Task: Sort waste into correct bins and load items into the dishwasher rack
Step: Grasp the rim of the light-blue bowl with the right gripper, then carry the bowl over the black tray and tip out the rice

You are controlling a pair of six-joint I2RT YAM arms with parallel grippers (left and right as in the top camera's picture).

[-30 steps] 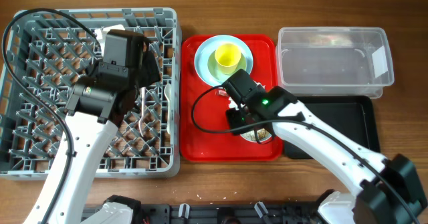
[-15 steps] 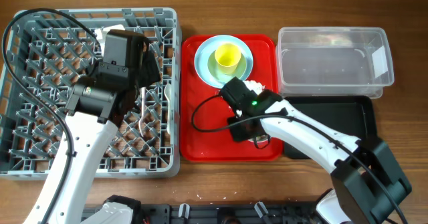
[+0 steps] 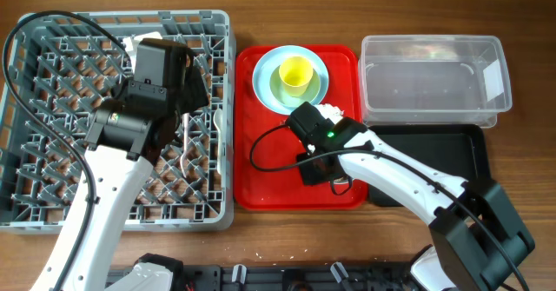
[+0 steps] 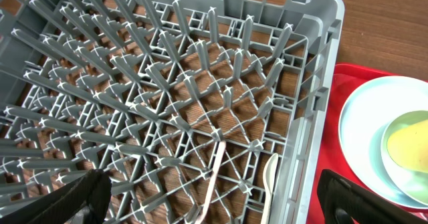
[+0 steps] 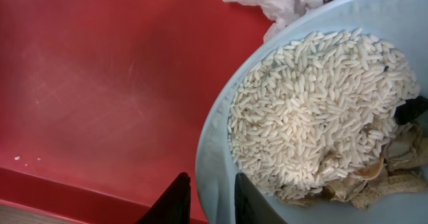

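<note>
Rice (image 5: 314, 103) fills the bowl (image 5: 215, 144) on the red tray (image 5: 100, 83); our right claw (image 5: 210, 187), barely open and empty, straddles its rim. We should pinch firmly and lift level so no grains spill.

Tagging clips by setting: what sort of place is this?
Probably a lab table staged for dish clearing: a white robot arm, a grey dishwasher rack, a red tray holding a bowl of rice.
</note>
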